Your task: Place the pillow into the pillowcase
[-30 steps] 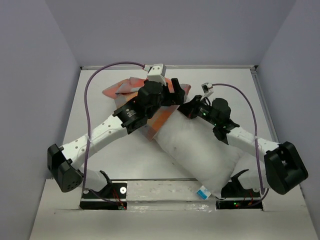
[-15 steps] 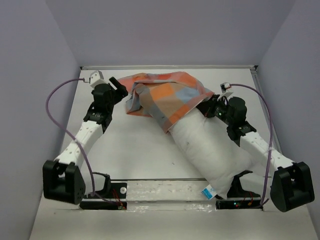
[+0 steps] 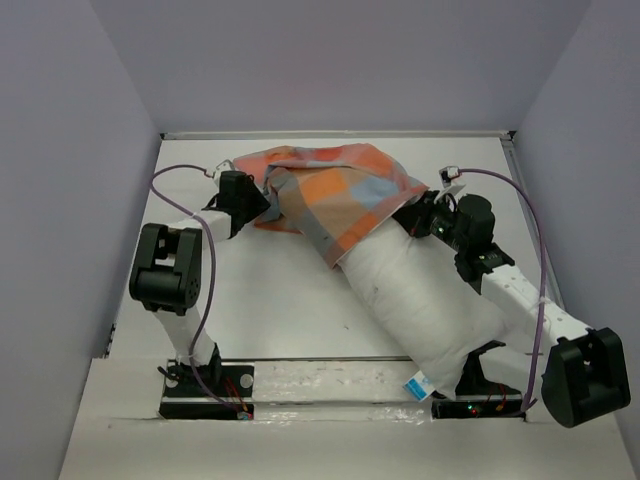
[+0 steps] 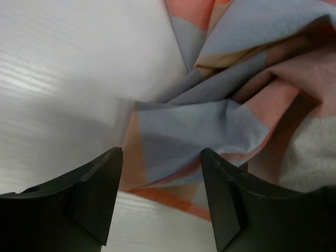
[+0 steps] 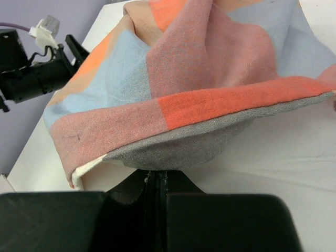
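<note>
On the table [image 3: 270, 310], the pillow [image 3: 425, 300] lies diagonally, tag end near-right, far-left end inside the pillowcase [image 3: 330, 190]. The right gripper [image 5: 157, 181] clenches the pillowcase's hem; the left gripper [image 4: 160, 173] gapes beside bunched fabric.

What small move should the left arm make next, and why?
Probably close the left gripper: its open jaws face a bunched fold of the pillowcase, which covers only the far end of the pillow while the right gripper pinches its hem.

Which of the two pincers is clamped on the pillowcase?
The right pincer: its jaws are shut on the hem of the pillowcase. The left pincer stands open over its bunched end, gripping nothing.
</note>
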